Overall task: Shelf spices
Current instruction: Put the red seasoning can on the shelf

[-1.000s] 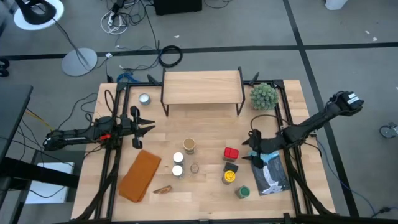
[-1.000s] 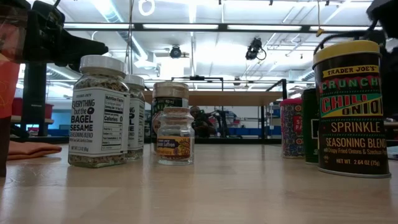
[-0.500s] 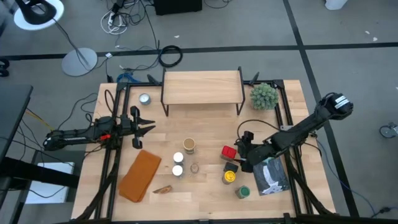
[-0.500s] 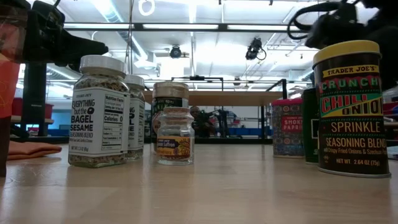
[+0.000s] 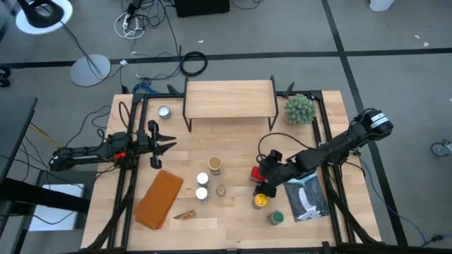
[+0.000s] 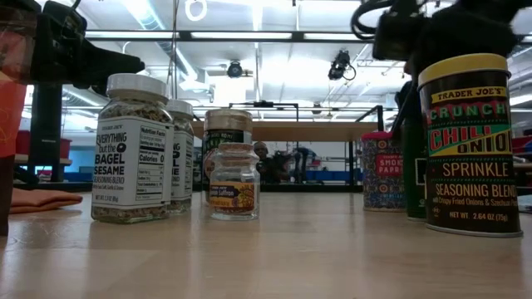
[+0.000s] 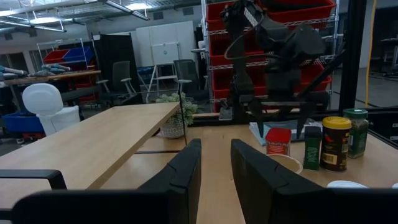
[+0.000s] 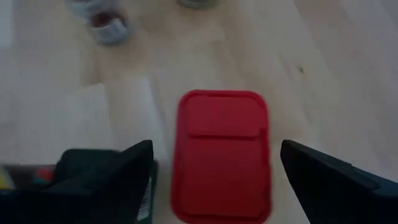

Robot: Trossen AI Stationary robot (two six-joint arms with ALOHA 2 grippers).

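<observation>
The spices stand in two clusters on the table: a tan-topped jar (image 5: 215,165), two white-topped jars (image 5: 202,185) and a small jar (image 5: 221,190) at the middle, and a red-lidded tin (image 5: 258,172), a yellow-topped tin (image 5: 261,201) and a green-topped jar (image 5: 275,217) to their right. The shelf (image 5: 229,99) stands at the far edge on its black legs. My right gripper (image 5: 264,174) is open, just above the red tin. In the right wrist view the red lid (image 8: 222,155) lies between its two fingers. My left gripper (image 5: 166,146) waits open at the table's left.
A spiky green plant ball (image 5: 299,108) sits right of the shelf and a flat silver tin (image 5: 164,111) left of it. An orange cloth (image 5: 159,199) lies near the left front. A printed booklet (image 5: 308,197) lies under my right arm. A black box (image 5: 263,188) stands beside the red tin.
My right gripper has swept from over the booklet toward the table's left, ending over the red tin. The red tin has turned and shifted a little to the left; the other spices have not moved.
</observation>
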